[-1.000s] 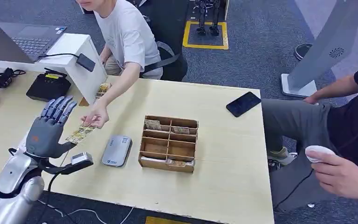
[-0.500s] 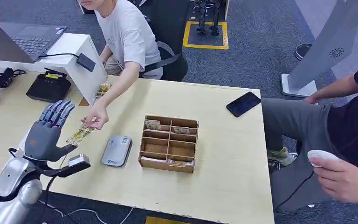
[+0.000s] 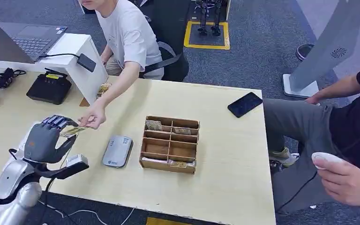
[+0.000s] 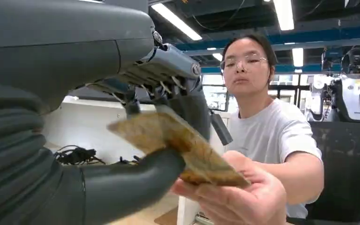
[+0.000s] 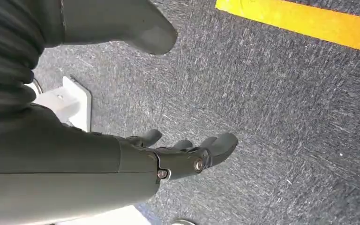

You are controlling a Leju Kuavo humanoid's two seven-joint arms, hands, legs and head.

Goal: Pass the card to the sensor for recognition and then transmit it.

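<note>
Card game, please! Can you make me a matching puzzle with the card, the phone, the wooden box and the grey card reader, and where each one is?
Things:
1. card
2. phone
3. wooden box
4. grey card reader

Places:
A. middle of the table
B. far table corner
C. between the left hand and a person's hand
D. flat beside the box

Pairs: 1-C, 2-B, 3-A, 4-D

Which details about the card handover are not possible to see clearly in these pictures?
- Card print: too small in the head view, blurred in the left wrist view.
- Left hand grip: the thumb lies under the card, but the fingers' contact is hidden behind it, so a firm hold is uncertain.
- Sensor markings: too small in the head view.
- Person's hand: cut off by the left wrist view's edge.
</note>
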